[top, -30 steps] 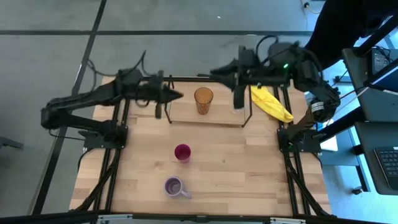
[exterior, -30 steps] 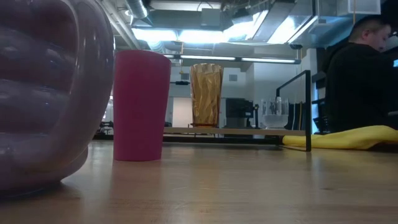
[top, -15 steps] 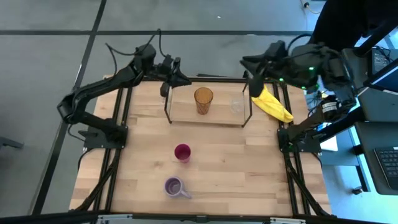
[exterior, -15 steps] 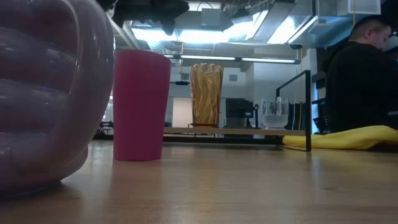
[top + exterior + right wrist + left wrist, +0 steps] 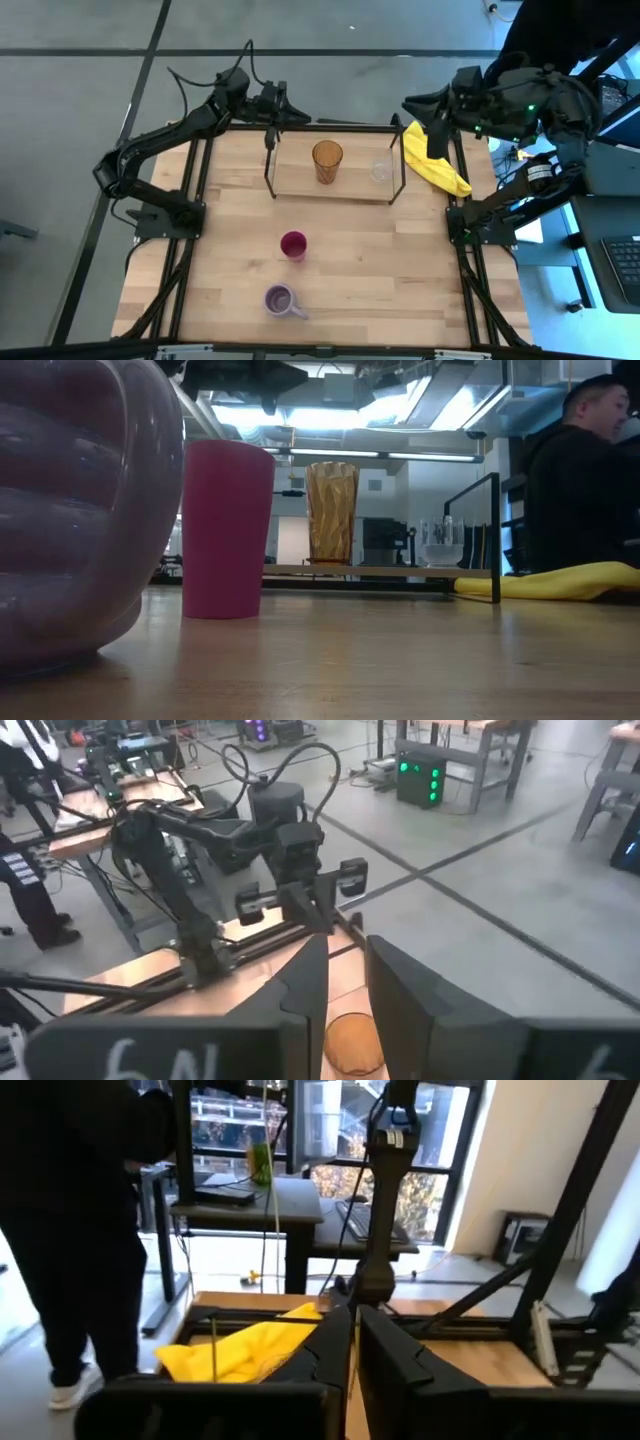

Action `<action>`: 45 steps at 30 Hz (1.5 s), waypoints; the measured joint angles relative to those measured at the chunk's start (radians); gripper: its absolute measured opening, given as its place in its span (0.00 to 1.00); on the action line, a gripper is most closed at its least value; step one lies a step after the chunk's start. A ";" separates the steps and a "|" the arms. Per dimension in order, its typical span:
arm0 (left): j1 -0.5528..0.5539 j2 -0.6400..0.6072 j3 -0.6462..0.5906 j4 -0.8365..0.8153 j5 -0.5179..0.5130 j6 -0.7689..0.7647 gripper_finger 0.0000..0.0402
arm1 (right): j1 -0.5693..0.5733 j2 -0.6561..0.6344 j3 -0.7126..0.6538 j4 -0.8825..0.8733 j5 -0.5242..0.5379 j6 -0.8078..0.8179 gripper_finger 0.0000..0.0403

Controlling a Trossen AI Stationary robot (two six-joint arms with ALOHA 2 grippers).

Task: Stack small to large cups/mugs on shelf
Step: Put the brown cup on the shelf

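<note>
1. Cups are split between two places: the amber tumbler (image 5: 327,160) and the small clear glass (image 5: 380,171) stand on the shelf (image 5: 330,194), well apart, while the magenta cup (image 5: 293,245) and the lavender mug (image 5: 281,299) sit on the open table (image 5: 400,270) nearer the front edge
2. Since a second ago both arms have moved level away from the shelf; the left gripper (image 5: 296,116) now hangs over the back-left corner of the table, fingers nearly shut on nothing
3. The right gripper (image 5: 410,103) has drawn back to the back-right corner, above the yellow cloth (image 5: 436,167), fingers a little apart and empty
4. That retreat suggests the glass was just placed, so two vessels remain; judging by size order, the mug or magenta cup likely comes next
5. A person in dark clothes (image 5: 580,480) stands beyond the table
</note>
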 joint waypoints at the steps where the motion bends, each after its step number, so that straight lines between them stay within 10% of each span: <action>1: -0.004 -0.001 0.000 0.003 0.000 -0.018 0.03 | 0.000 -0.002 0.000 0.000 0.000 -0.015 0.18; 13: -0.092 -0.002 0.000 0.168 -0.093 -0.248 0.01 | -0.001 -0.089 0.000 -0.104 -0.054 -0.067 0.18; 27: -0.307 -0.001 0.002 0.244 -0.604 0.010 0.03 | -0.001 -0.227 0.001 -0.168 -0.162 -0.128 0.18; 35: -0.133 0.174 0.204 0.037 -0.046 -0.096 0.01 | -0.001 -0.189 -0.023 -0.156 -0.102 -0.096 0.18; 45: -0.018 0.486 0.598 -0.207 0.267 0.044 0.01 | -0.001 -0.161 -0.022 -0.166 -0.094 0.093 0.18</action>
